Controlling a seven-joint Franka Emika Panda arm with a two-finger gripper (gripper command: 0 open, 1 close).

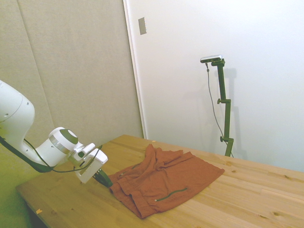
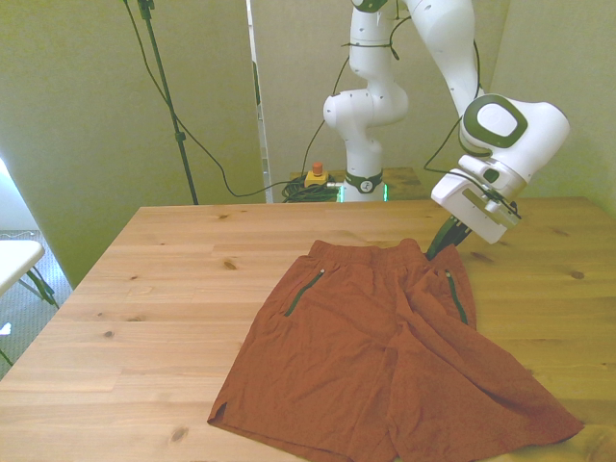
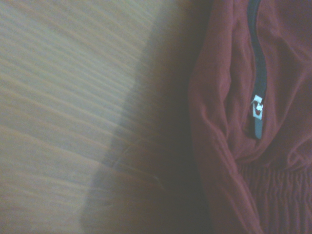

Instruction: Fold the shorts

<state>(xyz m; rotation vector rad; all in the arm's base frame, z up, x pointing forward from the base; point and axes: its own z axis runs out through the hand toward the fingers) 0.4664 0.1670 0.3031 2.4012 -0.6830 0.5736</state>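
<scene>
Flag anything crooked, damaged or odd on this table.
Nothing looks damaged. The shorts lie flat but skewed, waistband angled, fabric rumpled near the hand. In the front view, one leg hem reaches the picture's bottom edge.

Shorts [image 2: 385, 356] flat on the table [image 2: 154, 289], pincer [image 2: 445, 243] at their waistband corner, the front view's right.

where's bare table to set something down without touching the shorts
Bare wood lies on the table from the front view's left edge to the shorts, and in a narrower strip along the far edge. It is crowded at the waistband's right corner, where the claw sits.
</scene>
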